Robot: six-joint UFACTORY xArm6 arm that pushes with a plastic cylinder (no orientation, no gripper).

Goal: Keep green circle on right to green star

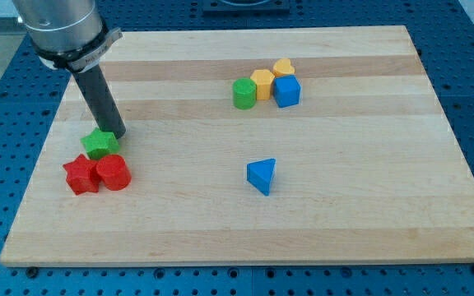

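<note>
The green star (99, 144) lies at the view's left on the wooden board. My tip (117, 134) stands just to its upper right, touching or nearly touching it. The green circle (243, 94) stands far off to the view's right and higher up, at the left end of a small cluster of blocks.
A red star (81, 174) and a red cylinder (113, 173) sit just below the green star. A yellow hexagon (262, 83), a yellow heart (283, 67) and a blue cube (287, 91) crowd beside the green circle. A blue triangle (262, 175) lies mid-board.
</note>
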